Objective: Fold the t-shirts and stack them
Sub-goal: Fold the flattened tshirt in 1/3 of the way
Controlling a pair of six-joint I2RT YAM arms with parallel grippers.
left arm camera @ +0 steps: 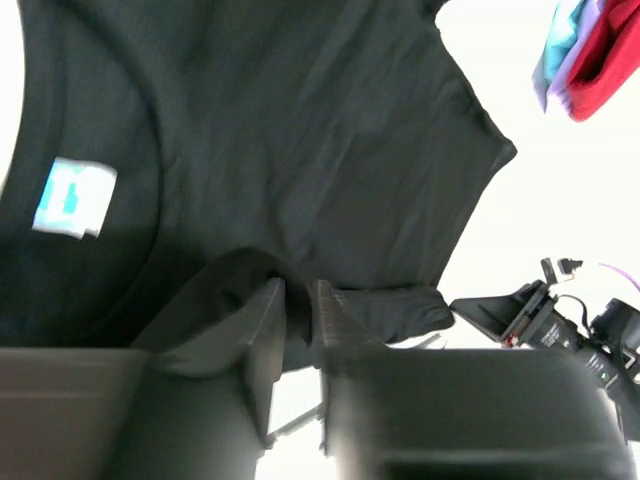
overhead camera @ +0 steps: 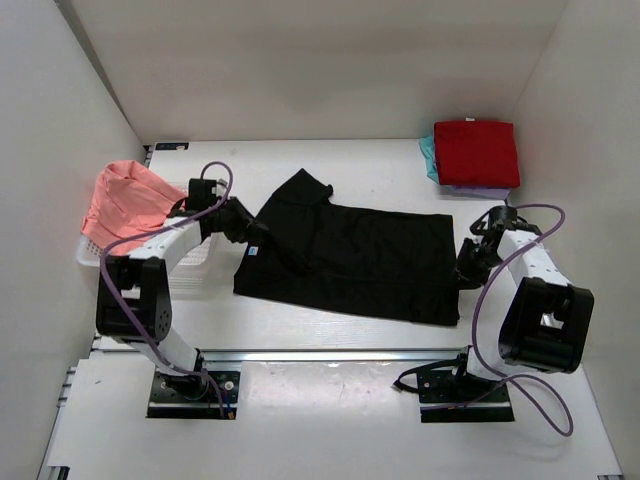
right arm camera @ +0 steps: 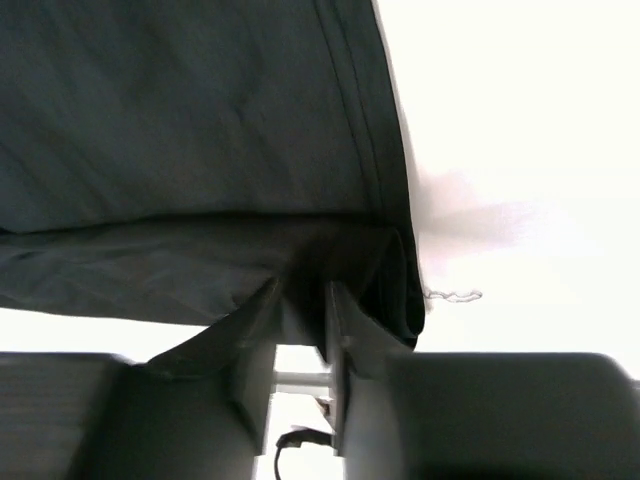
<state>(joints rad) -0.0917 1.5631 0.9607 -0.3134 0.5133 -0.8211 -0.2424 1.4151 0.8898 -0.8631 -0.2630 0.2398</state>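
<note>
From above, the black t-shirt (overhead camera: 350,262) lay spread on the table (overhead camera: 330,165) between the two claws. The left claw (overhead camera: 252,240) was at its collar end and the right claw (overhead camera: 464,272) at its near hem corner. Out to the side of the left claw, away from the black cloth, the salmon-pink t-shirt (overhead camera: 125,203) was heaped in the white mesh basket (overhead camera: 90,256). Well beyond the right claw, in the far corner, the red t-shirt (overhead camera: 477,152) topped a folded stack. The edges of the teal t-shirt (overhead camera: 428,152) and the lilac t-shirt (overhead camera: 475,191) showed under it.

At the left wrist, the left claw (left arm camera: 298,295) was slightly open at a raised fold of the black t-shirt (left arm camera: 300,140). A pale blue label (left arm camera: 73,197) sat inside the collar, ahead and to one side of the fingers. Farther ahead on the other side were the red t-shirt (left arm camera: 612,60) with the teal t-shirt (left arm camera: 560,40) beside it, and the right claw (left arm camera: 500,312) at the hem.

At the right wrist, the right claw (right arm camera: 300,300) was opening at the bunched hem corner of the black t-shirt (right arm camera: 200,120). The cloth stretched away ahead of the fingers, with bare table (right arm camera: 520,120) alongside.
</note>
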